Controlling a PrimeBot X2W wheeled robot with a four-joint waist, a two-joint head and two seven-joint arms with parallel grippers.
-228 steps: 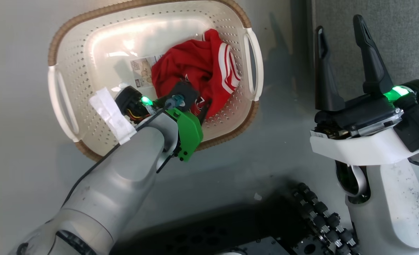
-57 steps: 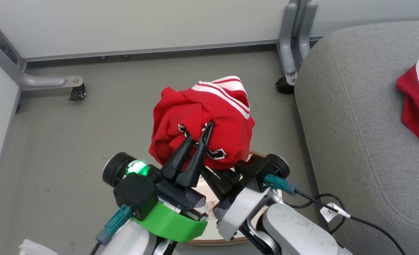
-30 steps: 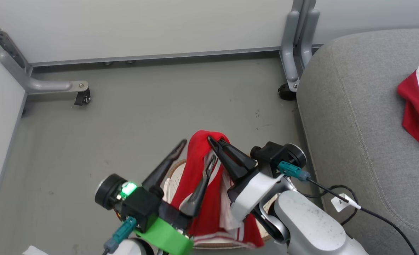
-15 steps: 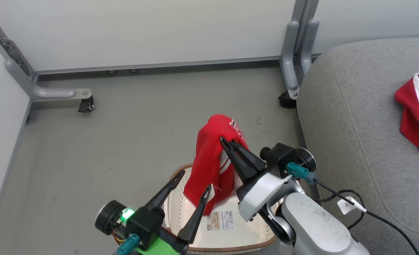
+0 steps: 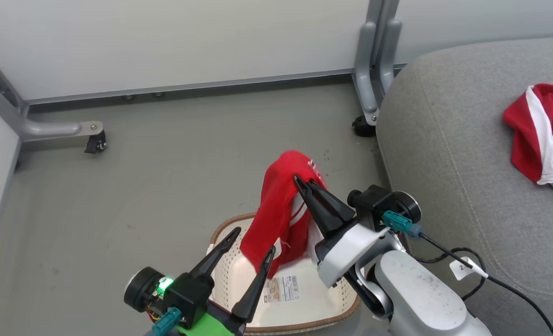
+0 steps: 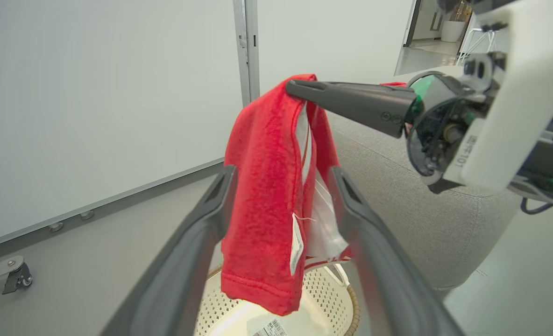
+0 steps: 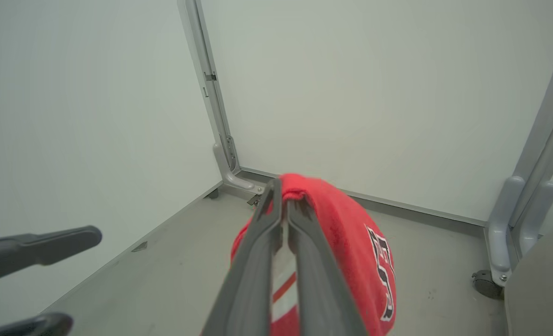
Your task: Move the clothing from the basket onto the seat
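Garment (image 5: 276, 217) hangs above basket (image 5: 323, 303) rim, pinched by right fingers (image 5: 321, 205); left fingers (image 5: 216, 256) spread wide below.

Grey floor (image 5: 164, 177), castered white partitions (image 5: 164, 42)

red clothing (image 5: 276, 210) with white stripes, cream perforated basket (image 5: 311, 301), grey seat (image 5: 444, 163).

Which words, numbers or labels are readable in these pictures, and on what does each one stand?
"101": end of a sticker on the right gripper housing; the characters before it are unclear.
"2": on the white cable tag; the rest is unreadable.
Paper label on the basket bottom: too small to read.
White-and-black characters on the held red garment: folded, not readable.
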